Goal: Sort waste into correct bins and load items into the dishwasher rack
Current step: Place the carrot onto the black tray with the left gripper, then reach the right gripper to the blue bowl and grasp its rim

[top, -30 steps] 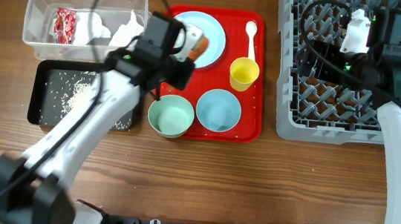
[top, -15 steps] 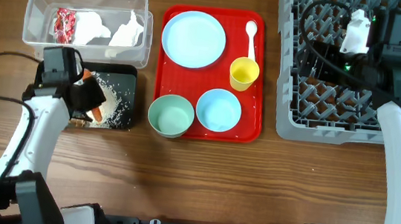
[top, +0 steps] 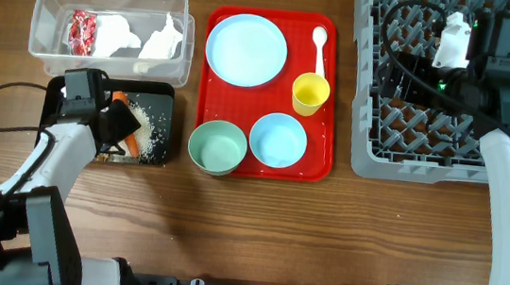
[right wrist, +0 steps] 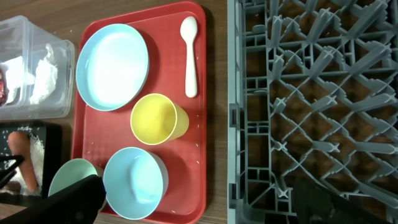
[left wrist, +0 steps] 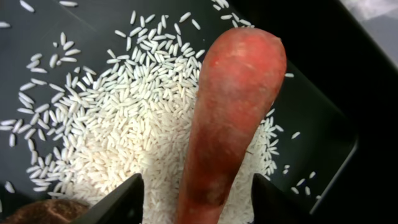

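The grey dishwasher rack (top: pixel 380 127) is standing on the counter at the right and is not carrying any dish yet. The right fingers (right wrist: pixel 74 199) are hanging above it, spread wide and holding nothing. The red tray (top: pixel 323 131) is carrying the plate (top: pixel 246 50), both bowls, the cup and the spoon. In the black tray (top: pixel 56 141) the carrot (left wrist: pixel 230 118) is lying on the rice (left wrist: pixel 124 118), between the left fingers (left wrist: pixel 127 202). These are released, with a gap on each side. The carrot is looking stiff and smooth, so I think gripping across its thick middle is safest. The plate seems rigid and slippery, so its rim is probably the best hold.
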Available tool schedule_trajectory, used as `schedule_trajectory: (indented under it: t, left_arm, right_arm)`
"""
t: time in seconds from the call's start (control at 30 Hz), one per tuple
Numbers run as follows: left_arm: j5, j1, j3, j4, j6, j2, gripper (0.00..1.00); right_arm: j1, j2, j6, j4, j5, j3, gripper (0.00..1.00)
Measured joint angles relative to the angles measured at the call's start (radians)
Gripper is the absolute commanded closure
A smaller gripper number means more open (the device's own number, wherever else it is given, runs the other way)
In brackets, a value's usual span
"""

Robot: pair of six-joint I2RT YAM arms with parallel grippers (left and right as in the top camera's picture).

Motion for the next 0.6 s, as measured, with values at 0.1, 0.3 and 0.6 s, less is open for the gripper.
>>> schedule_trajectory:
  t: [0.1, 0.3, 0.6]
  left_arm:
    - [0.007, 0.000, 0.003, -0.060, 0.003, -0.010, 0.25]
    - [0.062, -0.042, 0.159, -0.202, 0.083, -0.261, 0.18]
    - [0.120, -0.466, 0.170, -0.173, 0.303, -0.359, 0.06]
  right_arm:
    - [0.000, 0.000, 0.000, 0.001, 0.000, 0.000, 0.00]
    - [0.000, 0.000, 0.000, 0.002, -0.001, 0.000, 0.00]
    - [0.000, 0.000, 0.000, 0.024, -0.050, 0.000, 0.00]
